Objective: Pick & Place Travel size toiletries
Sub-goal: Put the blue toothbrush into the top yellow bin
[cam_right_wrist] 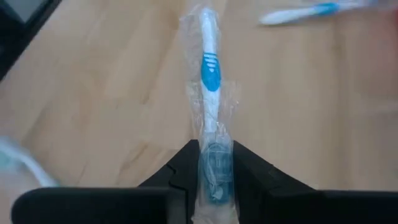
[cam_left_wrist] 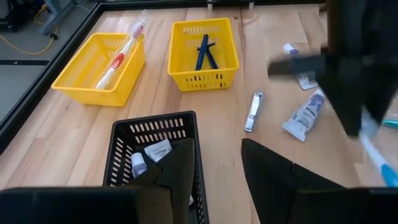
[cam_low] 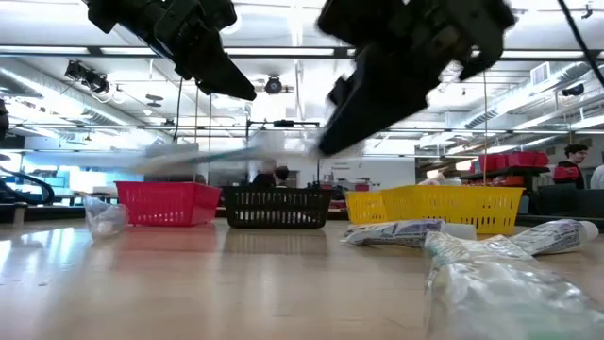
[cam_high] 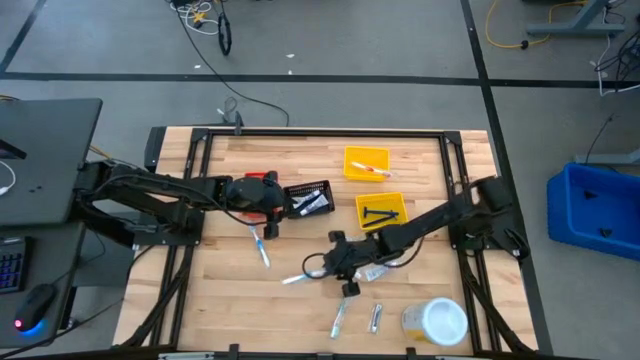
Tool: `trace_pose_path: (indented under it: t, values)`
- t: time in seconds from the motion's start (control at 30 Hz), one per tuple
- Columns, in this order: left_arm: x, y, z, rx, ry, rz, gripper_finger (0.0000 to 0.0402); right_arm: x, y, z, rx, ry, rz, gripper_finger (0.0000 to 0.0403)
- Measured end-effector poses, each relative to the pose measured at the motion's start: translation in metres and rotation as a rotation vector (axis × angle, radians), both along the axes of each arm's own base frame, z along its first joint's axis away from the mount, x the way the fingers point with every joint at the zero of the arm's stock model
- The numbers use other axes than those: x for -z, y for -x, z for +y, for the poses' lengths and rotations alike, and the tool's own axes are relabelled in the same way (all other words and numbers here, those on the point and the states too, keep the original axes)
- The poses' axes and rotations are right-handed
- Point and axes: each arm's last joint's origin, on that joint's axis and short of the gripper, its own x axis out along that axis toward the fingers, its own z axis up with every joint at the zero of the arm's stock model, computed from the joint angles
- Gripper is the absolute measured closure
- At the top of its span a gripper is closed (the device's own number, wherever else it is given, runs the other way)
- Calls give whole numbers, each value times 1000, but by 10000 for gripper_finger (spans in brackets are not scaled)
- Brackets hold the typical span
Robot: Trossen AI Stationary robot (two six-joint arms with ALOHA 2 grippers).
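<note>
Clamped in the right gripper (cam_right_wrist: 216, 163), a wrapped toothbrush (cam_right_wrist: 209, 74), pinched at one end so the length juts forward clear of the table (cam_high: 300, 240), likely for carrying to a bin; in the high view, at lower centre of frame. Parked over the black bin (cam_high: 308, 199) at centre left, the left gripper (cam_left_wrist: 217, 162), fingers apart and empty. Sorted already: sticks in one yellow bin (cam_high: 382, 211), a toothbrush in the other (cam_high: 366, 163). Loose tubes and brushes scattered along the lower table. Blurred in the low view, both grippers; red bin mostly hidden beneath the left arm in the high view.
</note>
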Motion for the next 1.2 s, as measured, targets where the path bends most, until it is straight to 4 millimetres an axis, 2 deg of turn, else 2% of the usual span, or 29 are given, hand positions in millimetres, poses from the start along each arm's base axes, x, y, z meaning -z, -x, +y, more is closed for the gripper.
trace_pose_path:
  t: [0.23, 0.5, 0.73, 0.9, 1.2]
  values:
    - [-1, 0, 0, 0, 0, -8, 260, -47, 39, -23, 157, 111, 113, 325]
    - [-1, 0, 0, 0, 0, -10, 260, -74, 84, -57, 427, 195, 290, 323]
    - [-1, -1, 0, 14, -25, -10, 260, -103, 105, -77, 518, 253, 209, 323]
    - [-1, -1, 0, 14, -25, -12, 260, -110, 117, -102, 658, 340, 228, 322]
    - [-2, -1, 0, 12, -21, -19, 260, -102, 117, -159, 889, 318, 328, 321]
